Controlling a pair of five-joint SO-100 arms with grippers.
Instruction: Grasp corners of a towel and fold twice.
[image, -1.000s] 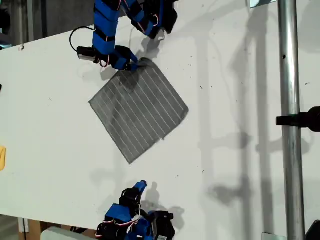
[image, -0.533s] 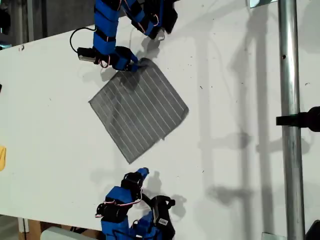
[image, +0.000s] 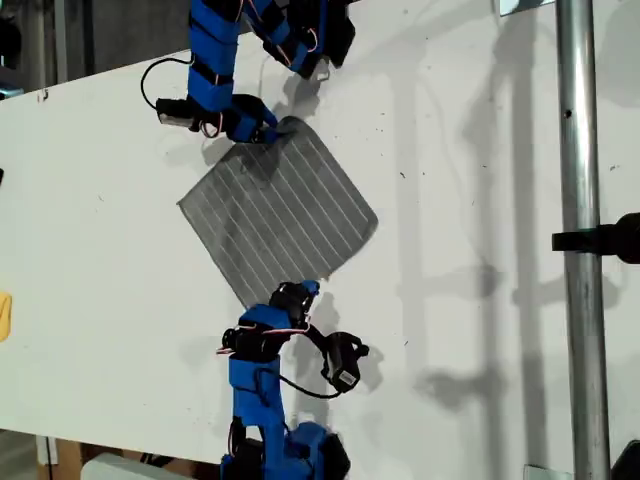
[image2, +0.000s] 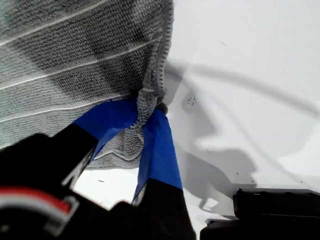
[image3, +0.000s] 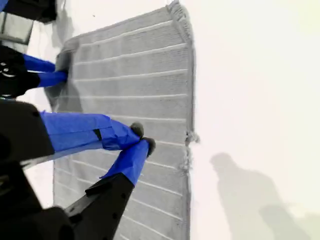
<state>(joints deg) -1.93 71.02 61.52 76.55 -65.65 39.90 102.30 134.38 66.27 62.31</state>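
Note:
The grey striped towel lies flat on the white table, turned like a diamond. My first gripper is shut on its corner nearest the exterior view's top; the first wrist view shows the blue fingers pinching the bunched hem of the towel. My second gripper hangs over the towel's lower edge, fingertips together with nothing between them, above the towel. The second arm hides the lowest corner. The side corners lie free.
A metal pole with a black clamp runs down the exterior view's right. A yellow object sits at that view's left edge. A black cable loops by the first arm.
The second arm has reached up from the exterior view's bottom edge, bringing its gripper over the towel's lower edge. The first gripper and the towel have stayed put.

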